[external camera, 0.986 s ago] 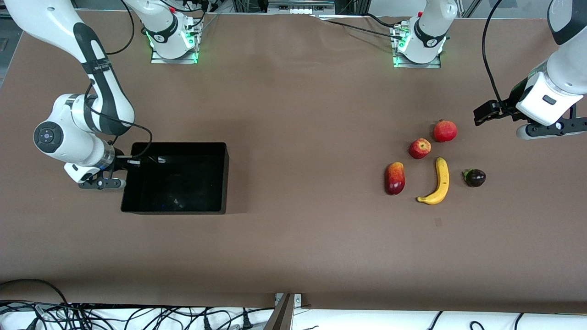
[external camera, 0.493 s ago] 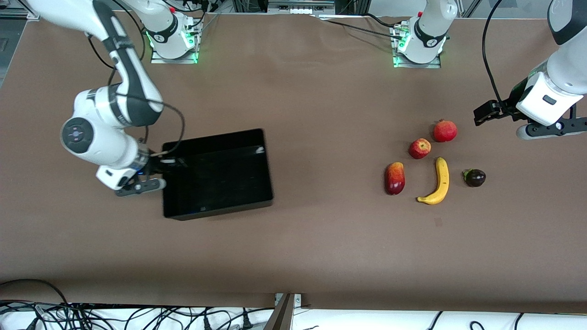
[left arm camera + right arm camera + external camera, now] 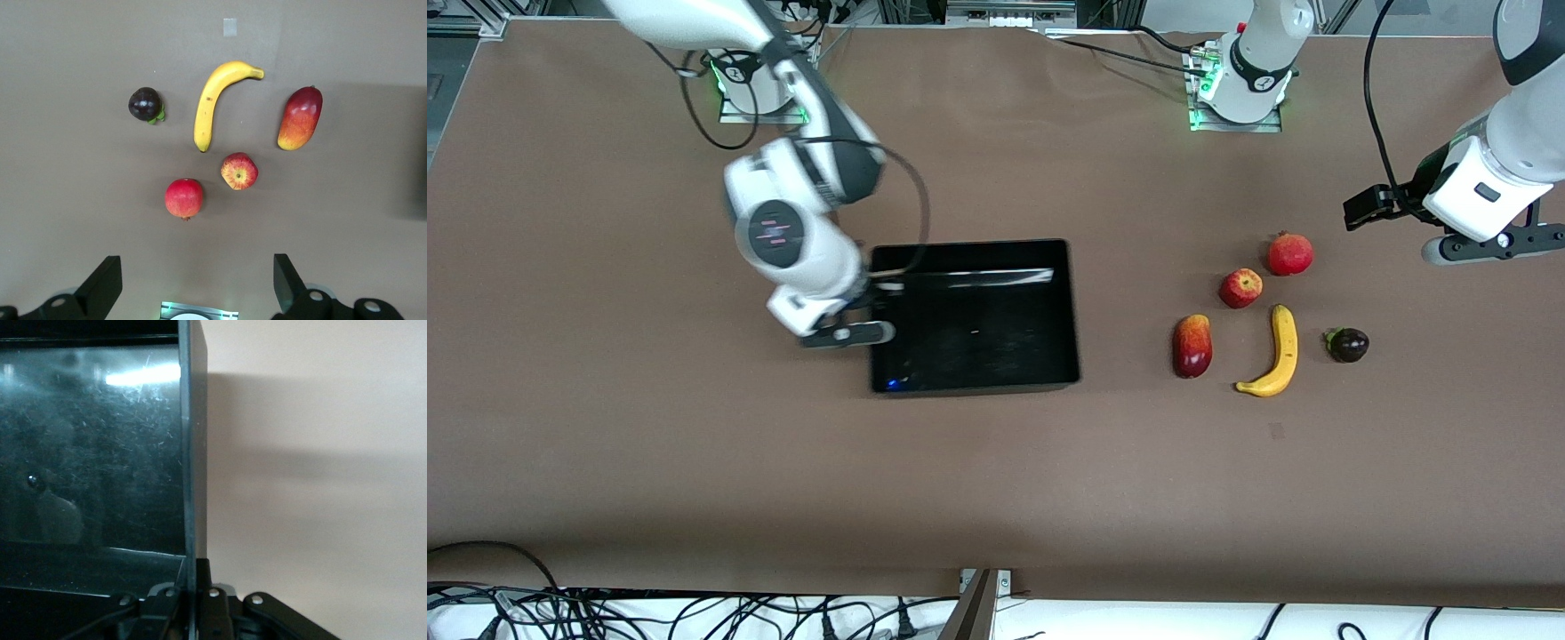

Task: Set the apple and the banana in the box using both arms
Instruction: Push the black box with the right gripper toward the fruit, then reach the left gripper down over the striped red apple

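- My right gripper [image 3: 874, 307] is pinched on the wall of the box [image 3: 1064, 311]; in the right wrist view the two fingers [image 3: 175, 599] press on either side of that thin black wall.
- In the last second the box has travelled with me from the right arm's end of the table to its middle, swinging a little on the way and now sitting square again.
- That puts the box's leading wall near the fruit; I judge the haul nearly done, with the letting go still to come.
- The box is empty, so nothing of the placing itself is done yet.
- My left gripper [image 3: 1359, 212] waits in the air toward the left arm's end of the table, fingers [image 3: 103, 287] spread wide, barely shifted in that second.
- Under it lie the apple [image 3: 239, 171], untouched, and the banana [image 3: 213, 103] just past that, both well apart from my right gripper.
- The plain red fruit [image 3: 184, 198] sits beside the apple, closest below my left fingers; the mango [image 3: 299, 118] and a dark plum-like fruit [image 3: 145, 104] flank the banana.
- The two red rounds are close together, so I would mind which one I drop on.
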You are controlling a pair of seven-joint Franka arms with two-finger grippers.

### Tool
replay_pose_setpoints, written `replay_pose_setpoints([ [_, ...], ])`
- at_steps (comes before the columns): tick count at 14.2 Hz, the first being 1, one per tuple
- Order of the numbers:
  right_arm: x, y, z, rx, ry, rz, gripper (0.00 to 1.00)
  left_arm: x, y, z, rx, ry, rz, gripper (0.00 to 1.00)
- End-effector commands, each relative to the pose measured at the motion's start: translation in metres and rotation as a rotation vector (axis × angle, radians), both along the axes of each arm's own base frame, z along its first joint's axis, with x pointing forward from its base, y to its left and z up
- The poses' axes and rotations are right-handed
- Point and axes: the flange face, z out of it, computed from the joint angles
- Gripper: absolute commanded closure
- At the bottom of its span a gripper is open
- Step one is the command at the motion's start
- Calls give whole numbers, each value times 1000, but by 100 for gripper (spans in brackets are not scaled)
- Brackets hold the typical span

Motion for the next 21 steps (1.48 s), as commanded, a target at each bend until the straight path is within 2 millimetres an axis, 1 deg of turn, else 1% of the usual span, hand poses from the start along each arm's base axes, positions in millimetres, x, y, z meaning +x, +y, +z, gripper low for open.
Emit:
replay_pose_setpoints([
  [1,-5,56,-12,2,8,-100,100,18,0,2,21,15,-11,0],
  [4,-27,106,-31,23,-22,-150,100,18,4,-6,14,37,-43,0],
  [7,-47,140,-49,53,-53,-174,100,14,4,-27,7,79,-86,0],
  [9,-59,156,-60,65,-69,-170,100,12,-3,-43,8,98,-100,0],
  [10,-62,161,-63,69,-77,-160,100,9,-9,-60,7,127,-114,0],
  [11,-64,162,-70,63,-74,-156,100,5,-16,-75,7,149,-132,0],
  [12,-69,167,-72,62,-77,-140,100,4,-17,-92,6,148,-142,0],
  [13,-69,167,-74,54,-86,-125,100,4,-18,-104,-1,129,-165,0],
  [16,-71,167,-78,38,-105,-54,100,1,-17,-149,-28,81,-280,0],
  [17,-72,168,-78,40,-105,-41,100,-2,-18,-164,-34,74,-308,0],
  [19,-72,167,-79,38,-106,-35,100,-14,-18,-200,-39,50,-331,0],
  [21,-72,167,-80,36,-106,-34,100,-28,-20,-242,-42,2,-342,0],
])
